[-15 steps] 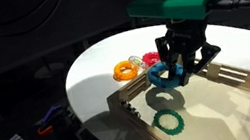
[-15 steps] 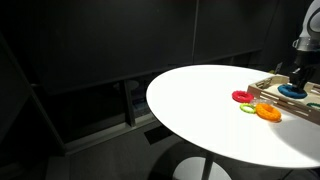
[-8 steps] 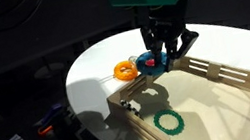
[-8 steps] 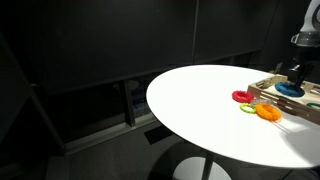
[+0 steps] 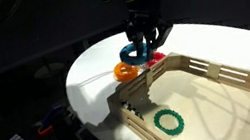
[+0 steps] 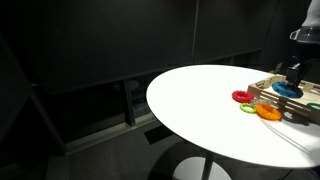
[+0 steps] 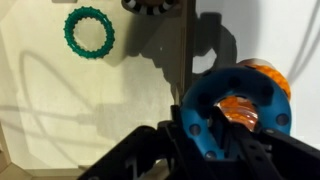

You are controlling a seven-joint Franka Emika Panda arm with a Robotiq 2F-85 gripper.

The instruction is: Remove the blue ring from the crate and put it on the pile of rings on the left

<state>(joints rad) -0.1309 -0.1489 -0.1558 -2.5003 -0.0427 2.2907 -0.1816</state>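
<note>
My gripper [image 5: 144, 45] is shut on the blue ring [image 5: 134, 54] and holds it in the air above the crate's left wall, over the pile of rings [image 5: 125, 71]. In the wrist view the blue ring [image 7: 236, 105] fills the lower right, with the orange ring [image 7: 262, 75] of the pile showing through and behind it. The light-wood crate [image 5: 229, 76] lies on the round white table [image 5: 90, 70]. In an exterior view the blue ring [image 6: 288, 89] hangs over the crate [image 6: 300, 101] beside the pile [image 6: 265, 111]. The red ring [image 6: 242, 97] lies nearby.
A dark-green ring [image 5: 169, 122] lies on the crate's pale bottom and also shows in the wrist view [image 7: 89, 33]. The table edge curves close to the crate's near corner. The surroundings are dark.
My gripper has lifted the blue ring up out of the crate and carried it left, from over the crate's floor to above its left wall and the pile.
</note>
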